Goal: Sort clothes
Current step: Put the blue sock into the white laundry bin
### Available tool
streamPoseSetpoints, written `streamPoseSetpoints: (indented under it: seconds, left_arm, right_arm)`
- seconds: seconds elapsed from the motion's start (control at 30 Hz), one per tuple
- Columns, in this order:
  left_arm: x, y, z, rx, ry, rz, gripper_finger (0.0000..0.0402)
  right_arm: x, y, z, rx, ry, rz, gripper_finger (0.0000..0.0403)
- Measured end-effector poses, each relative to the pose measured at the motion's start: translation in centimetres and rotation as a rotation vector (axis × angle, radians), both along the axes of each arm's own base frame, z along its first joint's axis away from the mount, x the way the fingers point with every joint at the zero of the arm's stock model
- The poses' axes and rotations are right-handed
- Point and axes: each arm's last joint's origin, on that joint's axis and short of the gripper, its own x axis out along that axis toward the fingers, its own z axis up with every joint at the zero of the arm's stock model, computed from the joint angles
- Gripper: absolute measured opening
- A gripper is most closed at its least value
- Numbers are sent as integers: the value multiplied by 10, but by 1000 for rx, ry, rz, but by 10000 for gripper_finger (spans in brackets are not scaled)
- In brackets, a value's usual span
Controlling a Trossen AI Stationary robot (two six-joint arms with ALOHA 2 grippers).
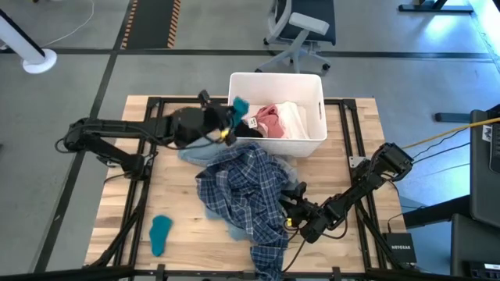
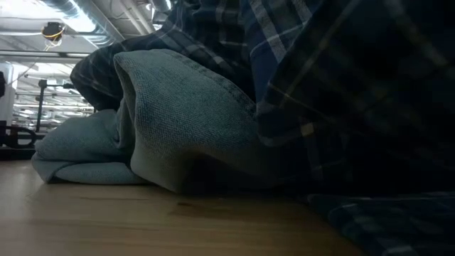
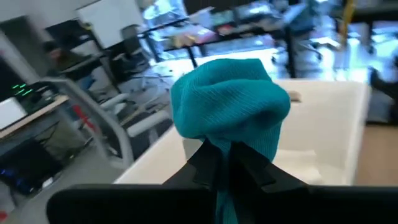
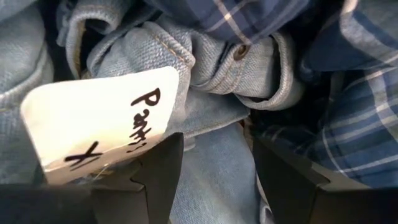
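Over bin [image 1: 312, 86]: left tool [image 1: 232, 117] w/ teal sock [image 3: 230, 106].

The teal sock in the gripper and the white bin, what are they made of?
The teal sock, pinched in the left gripper, looks like soft knitted fabric: fine ribs show and it bunches up. The white bin looks like smooth hard plastic, with straight, stiff walls, though that is a guess from its look.

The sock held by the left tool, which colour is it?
Teal sock; it shows best in the left wrist view, pinched in the left tool.
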Motion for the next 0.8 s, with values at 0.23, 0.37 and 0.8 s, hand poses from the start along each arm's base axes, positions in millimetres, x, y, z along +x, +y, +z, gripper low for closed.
streamPoseSetpoints:
  seconds: [0.23,0.37,0.8]
  left_arm:
    - [-3,40,-1,-179,-206,163,33]
    - [0,55,-8,-235,-208,125,51]
    - [-1,58,-37,-345,112,47,169]
  right_arm:
    - [0,0,0,0,1,0,215]
    - [0,0,0,-1,2,0,215]
    - [0,0,0,-25,11,9,215]
